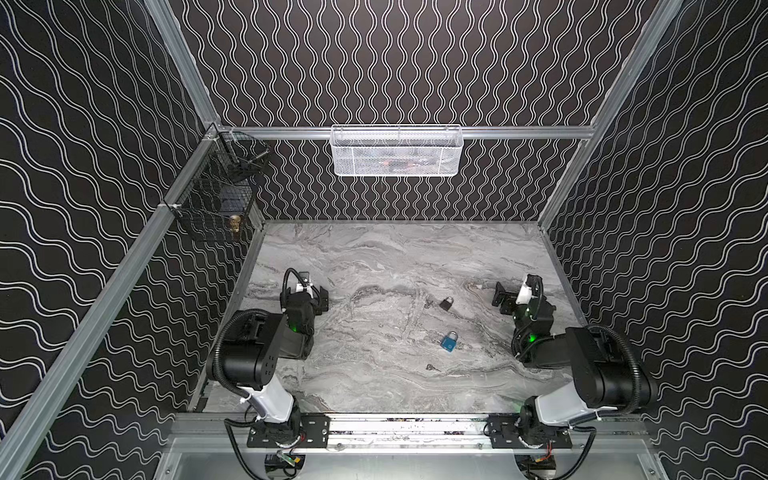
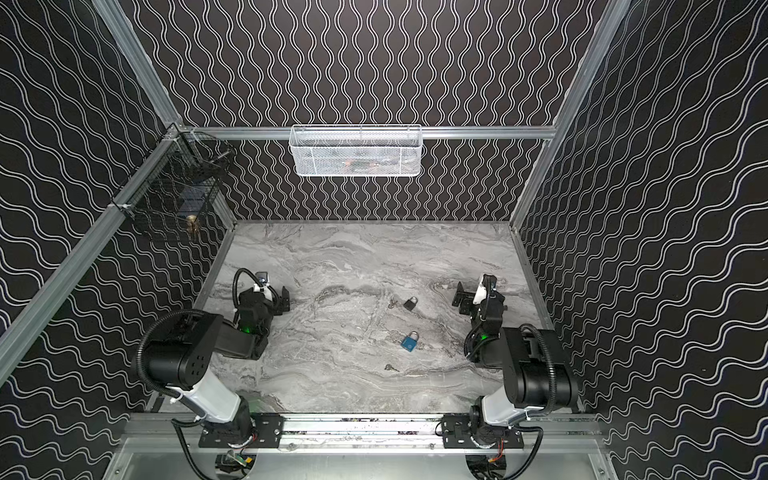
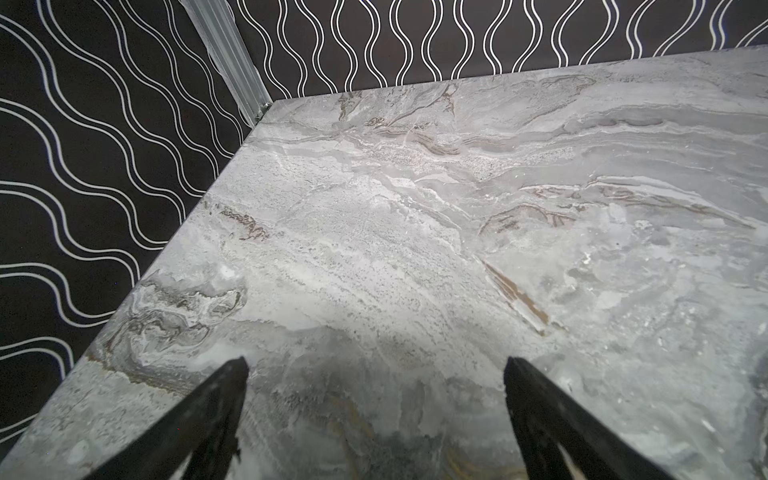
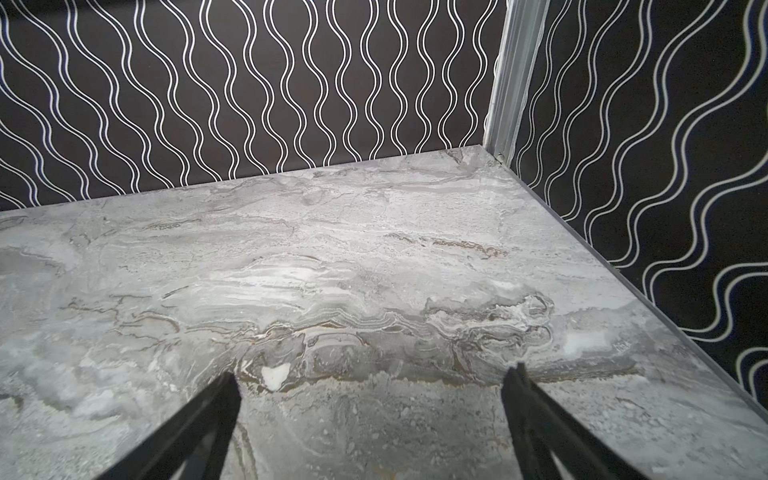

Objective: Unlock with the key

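Task is not starting yet: left gripper [image 3: 374, 365] and right gripper [image 4: 372, 376] are hovering spread wide and empty. The key [image 1: 432, 367] is lying on the worktop [image 1: 374, 257] between them, well apart from both. The blue padlock [image 1: 449, 341] and black padlock [image 1: 446, 303] are sitting nearer the right gripper and are seemingly locked.

The table [image 1: 374, 257] is grey veined marble, the walls [image 1: 374, 62] black with white wavy lines, one padlock [image 1: 449, 340] blue, the basket [image 1: 397, 151] at upper centre white mesh.

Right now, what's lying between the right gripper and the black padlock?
Nothing. In both top views the stretch from the right gripper to the black padlock is bare marble tabletop. The blue padlock lies off that line.
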### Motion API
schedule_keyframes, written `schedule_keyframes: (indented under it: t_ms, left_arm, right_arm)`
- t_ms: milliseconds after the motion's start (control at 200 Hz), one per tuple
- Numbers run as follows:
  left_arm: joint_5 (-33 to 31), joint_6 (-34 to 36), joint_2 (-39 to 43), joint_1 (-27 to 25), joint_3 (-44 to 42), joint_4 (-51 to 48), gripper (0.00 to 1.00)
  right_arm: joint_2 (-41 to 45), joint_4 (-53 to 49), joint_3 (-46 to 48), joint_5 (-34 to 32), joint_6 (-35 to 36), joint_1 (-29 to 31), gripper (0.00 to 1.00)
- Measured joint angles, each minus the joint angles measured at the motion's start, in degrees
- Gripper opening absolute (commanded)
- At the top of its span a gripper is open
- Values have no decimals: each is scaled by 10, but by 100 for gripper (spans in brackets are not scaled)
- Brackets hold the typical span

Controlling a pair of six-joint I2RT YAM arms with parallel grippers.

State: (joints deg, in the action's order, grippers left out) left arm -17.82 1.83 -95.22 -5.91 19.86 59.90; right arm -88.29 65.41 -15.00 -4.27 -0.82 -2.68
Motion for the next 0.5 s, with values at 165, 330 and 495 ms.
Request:
schedule_keyframes:
  t_ms: [165, 330, 495]
  left_arm:
    - [0, 0, 0, 0, 0, 0, 99]
    - [0, 0, 0, 0, 0, 0, 99]
    - [0, 0, 0, 0, 0, 0, 99]
  right_arm:
    - [0, 0, 0, -2, 0, 0, 99]
    - [0, 0, 0, -2, 0, 0, 99]
    - [0, 0, 1, 20, -1, -16, 99]
